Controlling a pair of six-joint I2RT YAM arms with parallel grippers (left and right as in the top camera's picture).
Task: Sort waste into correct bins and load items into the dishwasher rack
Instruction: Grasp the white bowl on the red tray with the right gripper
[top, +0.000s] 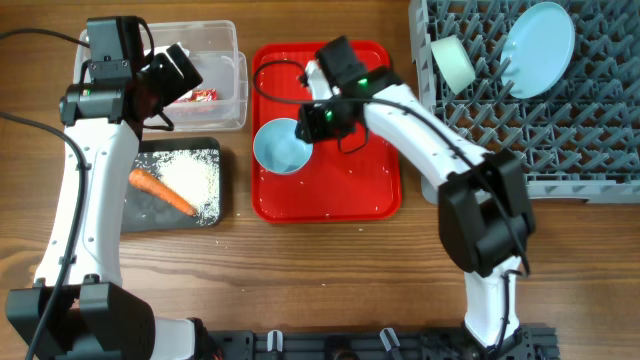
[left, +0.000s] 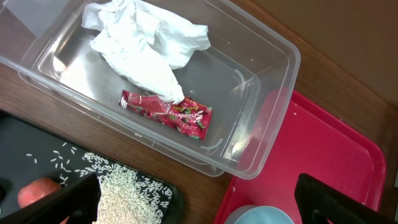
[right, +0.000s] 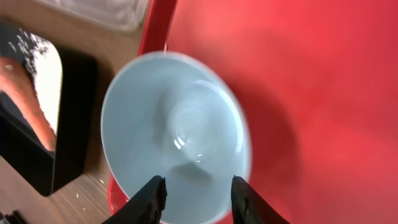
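A whitish-blue bowl (top: 282, 147) (right: 168, 137) sits on the red tray (top: 340, 190). My right gripper (top: 315, 120) (right: 199, 199) hovers over the bowl's rim, open and empty. My left gripper (top: 175, 75) (left: 199, 205) is open and empty over the near edge of the clear tub (top: 225, 40) (left: 273, 43), which holds a white tissue (left: 143, 50) and a red wrapper (top: 203, 96) (left: 168, 112). The black tray (top: 140, 215) holds rice (top: 190, 175) and a carrot (top: 160, 192). The grey rack (top: 560, 150) holds the light-blue plate (top: 540, 35) and the mint bowl (top: 452, 62). The yellow cup and the nut lump are out of view.
The red tray (right: 298, 81) lies between the bins and the rack. The black tray sits in front of the clear tub at the left. A few rice grains lie on the wooden table beside the black tray (right: 74, 124).
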